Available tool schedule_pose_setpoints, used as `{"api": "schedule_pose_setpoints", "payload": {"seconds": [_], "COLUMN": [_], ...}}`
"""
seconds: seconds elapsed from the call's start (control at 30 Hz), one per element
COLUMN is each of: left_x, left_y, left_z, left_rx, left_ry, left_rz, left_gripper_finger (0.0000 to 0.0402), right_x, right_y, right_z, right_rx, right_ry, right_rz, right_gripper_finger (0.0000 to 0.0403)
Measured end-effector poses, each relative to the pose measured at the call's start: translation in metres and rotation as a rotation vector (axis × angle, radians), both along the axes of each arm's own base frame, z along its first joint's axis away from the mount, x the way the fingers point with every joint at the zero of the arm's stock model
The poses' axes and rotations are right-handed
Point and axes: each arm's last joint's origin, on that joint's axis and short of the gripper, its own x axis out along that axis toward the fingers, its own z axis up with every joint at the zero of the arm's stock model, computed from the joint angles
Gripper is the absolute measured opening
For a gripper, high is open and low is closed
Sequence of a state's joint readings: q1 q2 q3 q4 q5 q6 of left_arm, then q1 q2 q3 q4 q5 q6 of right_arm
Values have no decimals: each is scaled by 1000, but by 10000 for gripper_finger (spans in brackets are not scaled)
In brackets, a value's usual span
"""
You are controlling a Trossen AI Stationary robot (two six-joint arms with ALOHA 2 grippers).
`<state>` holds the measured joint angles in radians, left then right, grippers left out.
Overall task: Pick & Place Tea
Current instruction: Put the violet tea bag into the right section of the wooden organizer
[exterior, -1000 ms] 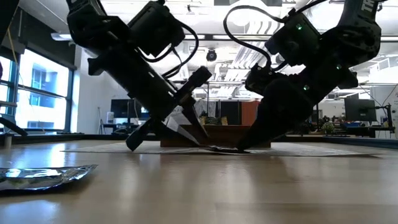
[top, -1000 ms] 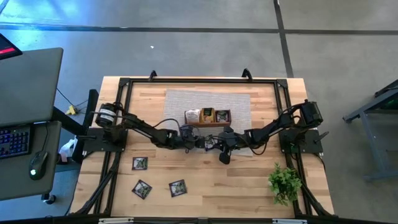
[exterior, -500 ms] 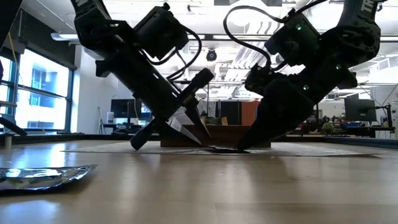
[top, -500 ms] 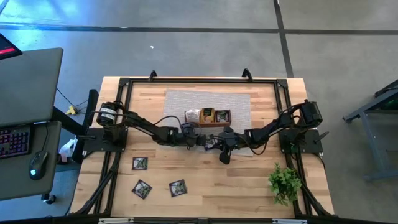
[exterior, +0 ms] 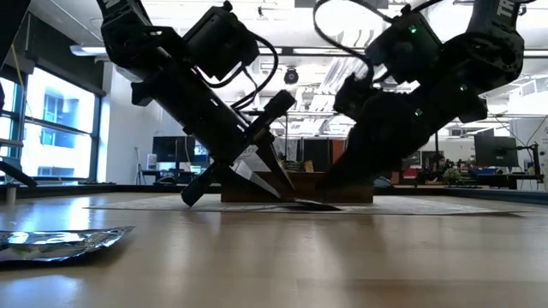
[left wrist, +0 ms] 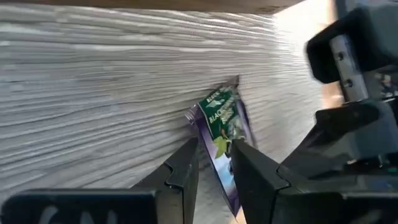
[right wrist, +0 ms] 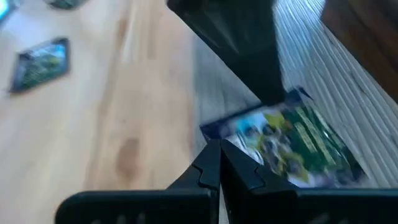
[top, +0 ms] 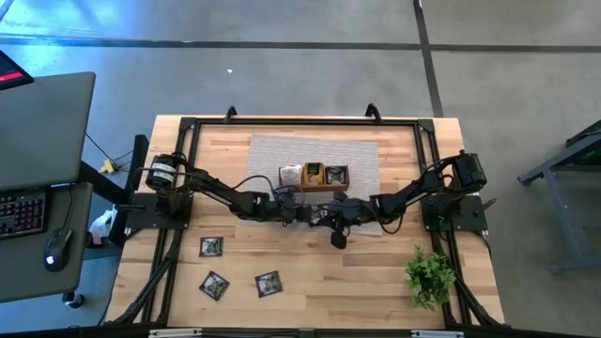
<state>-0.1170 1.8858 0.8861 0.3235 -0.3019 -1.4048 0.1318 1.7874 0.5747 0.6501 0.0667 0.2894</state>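
In the high view my left gripper (top: 302, 210) and right gripper (top: 325, 215) meet just in front of the wooden tray (top: 315, 176), at the near edge of the grey mat (top: 272, 155); three spare sachets (top: 214, 284) lie well away from the tray on bare table, and the plant (top: 430, 275) stands off toward my right arm's base. In the low view my right gripper (exterior: 330, 181) has risen off the mat since a moment ago, while my left gripper (exterior: 281, 188) stays low with its fingers part open and empty, so I judge the sachet not yet held. The left wrist view shows my fingers (left wrist: 186, 168) part open at the green tea sachet (left wrist: 221, 121), which is lying on the mat. In the right wrist view my fingers (right wrist: 217, 168) are pressed together, empty, just short of that sachet (right wrist: 292, 143). The tray wall is close ahead; room opens upward.
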Motion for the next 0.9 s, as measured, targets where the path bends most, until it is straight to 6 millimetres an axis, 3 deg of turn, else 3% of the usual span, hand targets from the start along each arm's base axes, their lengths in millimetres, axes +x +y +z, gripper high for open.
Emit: {"api": "schedule_pose_setpoints", "payload": {"seconds": [0.3,0.63,0.77,0.9], "left_x": [1,-2,-1,0], "left_y": [0,0,7,12], "left_z": [1,-2,-2,-6], "left_rx": [24,16,7,3], "left_ry": [-7,30,34,43], "left_rz": [-15,-2,14,20], "left_gripper_finger": [94,94,94,94], "right_x": [-4,-17,-22,-15], "right_y": [1,2,-8,-16], "right_z": [-5,12,0,-10], "right_rx": [-47,-153,-128,-86], "right_ry": [51,105,199,185], "right_rz": [-78,-242,-350,-358], "right_gripper_finger": [0,0,0,0]}}
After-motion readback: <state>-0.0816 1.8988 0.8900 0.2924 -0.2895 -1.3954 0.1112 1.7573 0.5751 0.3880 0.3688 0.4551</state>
